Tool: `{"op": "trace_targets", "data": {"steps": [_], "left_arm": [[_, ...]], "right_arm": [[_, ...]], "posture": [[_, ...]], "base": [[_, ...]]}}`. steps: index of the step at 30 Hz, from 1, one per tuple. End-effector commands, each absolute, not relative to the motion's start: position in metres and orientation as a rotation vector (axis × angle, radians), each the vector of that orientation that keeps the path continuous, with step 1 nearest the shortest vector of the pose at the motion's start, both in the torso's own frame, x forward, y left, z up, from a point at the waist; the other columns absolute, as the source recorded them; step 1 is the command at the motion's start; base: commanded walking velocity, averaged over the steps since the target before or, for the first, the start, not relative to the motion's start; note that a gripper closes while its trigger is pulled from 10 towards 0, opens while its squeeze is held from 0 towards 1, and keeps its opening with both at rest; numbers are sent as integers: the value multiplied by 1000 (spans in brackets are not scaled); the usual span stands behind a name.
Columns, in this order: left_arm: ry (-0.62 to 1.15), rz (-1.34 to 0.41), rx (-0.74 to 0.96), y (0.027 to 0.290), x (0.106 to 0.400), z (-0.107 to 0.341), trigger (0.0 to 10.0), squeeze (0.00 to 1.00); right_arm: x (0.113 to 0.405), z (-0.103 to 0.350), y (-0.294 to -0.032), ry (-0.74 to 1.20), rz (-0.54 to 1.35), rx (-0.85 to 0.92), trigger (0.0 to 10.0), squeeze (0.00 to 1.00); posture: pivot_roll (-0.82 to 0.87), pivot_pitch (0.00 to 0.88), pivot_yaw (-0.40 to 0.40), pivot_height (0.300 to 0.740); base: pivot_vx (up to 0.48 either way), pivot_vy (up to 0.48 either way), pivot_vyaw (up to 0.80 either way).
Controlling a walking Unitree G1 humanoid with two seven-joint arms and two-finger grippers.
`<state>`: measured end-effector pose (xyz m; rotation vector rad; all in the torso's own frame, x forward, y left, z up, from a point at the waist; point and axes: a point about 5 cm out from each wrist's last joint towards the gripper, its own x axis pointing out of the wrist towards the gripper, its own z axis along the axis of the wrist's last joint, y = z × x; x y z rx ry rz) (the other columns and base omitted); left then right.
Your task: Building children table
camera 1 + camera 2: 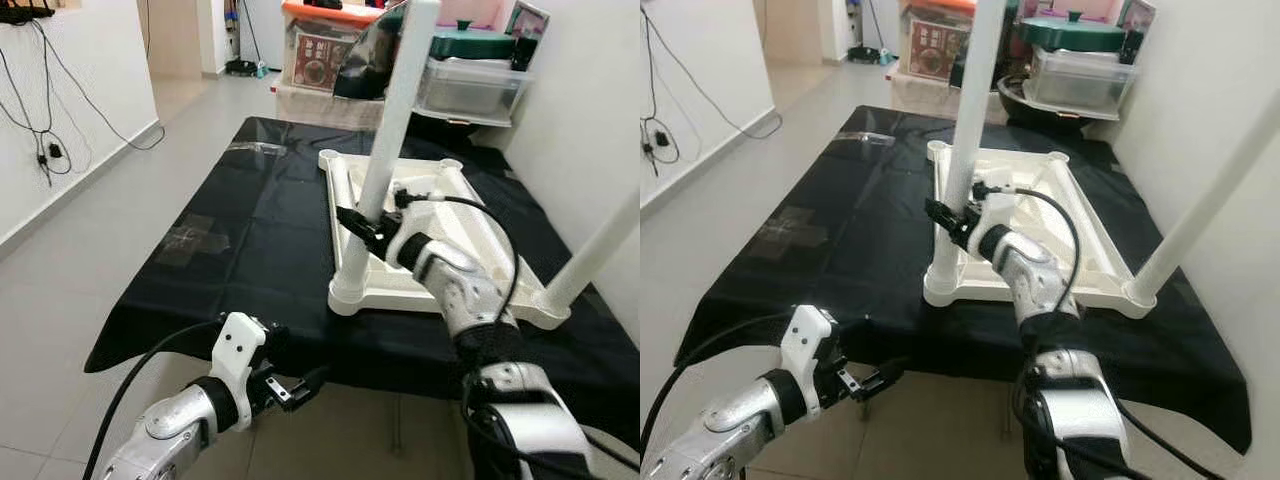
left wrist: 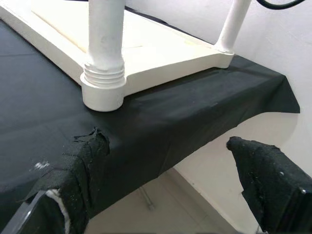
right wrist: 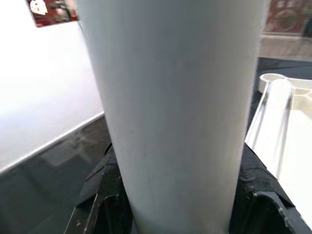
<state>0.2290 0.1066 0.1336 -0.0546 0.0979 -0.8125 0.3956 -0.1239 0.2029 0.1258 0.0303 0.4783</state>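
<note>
The white children's table top (image 1: pixel 455 215) lies upside down on a table under a black cloth (image 1: pixel 260 230). Two white legs stand in its near corners: the near-left leg (image 1: pixel 392 120) and the near-right leg (image 1: pixel 598 252). My right gripper (image 1: pixel 362 225) is shut on the near-left leg a little above its socket. In the right wrist view that leg (image 3: pixel 175 112) stands between the fingers (image 3: pixel 105 190). My left gripper (image 1: pixel 300 388) is open just off the table's front edge, holding nothing. In the left wrist view the leg's threaded base (image 2: pixel 103 78) stands beyond its fingers.
A long white piece (image 1: pixel 340 185) lies along the top's left rim. A white wall (image 1: pixel 600 90) runs close along the right. Storage boxes (image 1: pixel 470 85) and a shelf stand at the back. Cables (image 1: pixel 45 150) hang on the left wall beside a tiled floor (image 1: pixel 90 220).
</note>
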Motion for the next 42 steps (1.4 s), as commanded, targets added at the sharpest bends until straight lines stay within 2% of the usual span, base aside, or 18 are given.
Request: {"op": "trace_targets", "data": {"steps": [1, 2, 3, 5, 11, 12, 14, 15, 16, 17, 22, 23, 31, 32, 36, 38, 41, 42], "left_arm": [[105, -817, -48, 106, 227, 132, 10000, 0], [105, -817, -48, 106, 227, 132, 10000, 0], [107, -815, -48, 106, 226, 132, 10000, 0], [109, -814, -49, 106, 225, 131, 10000, 0], [113, -810, -56, 106, 223, 131, 10000, 0], [113, -811, -55, 106, 224, 131, 10000, 0], [112, -813, -54, 107, 225, 132, 10000, 0], [114, -816, -50, 108, 226, 131, 10000, 0], [114, -816, -50, 108, 226, 131, 10000, 0], [116, -822, -44, 108, 227, 131, 10000, 0], [113, -825, -42, 107, 228, 131, 10000, 0], [110, -822, -44, 105, 228, 130, 10000, 0], [106, -816, -63, 104, 227, 131, 10000, 0], [105, -817, -56, 105, 229, 131, 10000, 0], [104, -819, -42, 106, 230, 131, 10000, 0], [103, -815, -42, 107, 230, 132, 10000, 0], [102, -810, -43, 107, 230, 132, 10000, 0], [105, -810, -48, 106, 228, 131, 10000, 0]], "right_arm": [[401, 186, -146, 127, 159, 125, 0, 0], [401, 186, -146, 127, 159, 125, 0, 0], [397, 174, -173, 185, -222, 97, 0, 0], [388, 166, -187, 205, -414, 96, 0, 0], [354, 156, -151, 183, -401, 145, 0, 0], [352, 158, -137, 173, -314, 140, 5373, 0], [351, 160, -120, 154, -212, 128, 5373, 0], [354, 163, -116, 140, -153, 159, 10000, 0], [354, 163, -116, 140, -153, 159, 10000, 0], [360, 173, -118, 88, -63, 169, 10000, 1000], [372, 192, -130, 31, -17, 109, 10000, 1000], [376, 200, -132, 21, 133, 130, 10000, 0], [367, 210, -128, -58, 605, 80, 10000, 0], [365, 204, -124, -46, 700, 55, 980, 0], [363, 189, -118, -9, 812, 44, 0, 0], [372, 181, -118, 36, 683, 36, 0, 0], [385, 167, -124, 136, 385, 29, 0, 0], [388, 151, -150, 243, -49, 89, 0, 0]], "posture": [[128, 0, -132, 740], [128, 0, -132, 740], [130, 0, -135, 740], [130, 0, -135, 740], [131, 0, -130, 740], [127, 0, -123, 740], [127, 0, -123, 740], [109, 0, -111, 740], [109, 0, -111, 740], [106, 0, -110, 740], [105, 0, -114, 740], [104, 0, -121, 740], [114, 0, -128, 740], [117, 0, -130, 740], [130, 0, -136, 740], [134, 0, -137, 740], [133, 0, -136, 740], [139, 0, -138, 740]], "base": [[0, 0, 0], [0, 0, 0], [0, 0, 0], [0, 0, 0], [0, 0, 0], [0, 0, 0], [0, 0, 0], [0, 0, 0], [0, 0, 0], [0, 0, 0], [0, 0, 0], [0, 0, 0], [0, 0, 0], [0, 0, 0], [0, 0, 0], [0, 0, 0], [0, 0, 0], [0, 0, 0]]}}
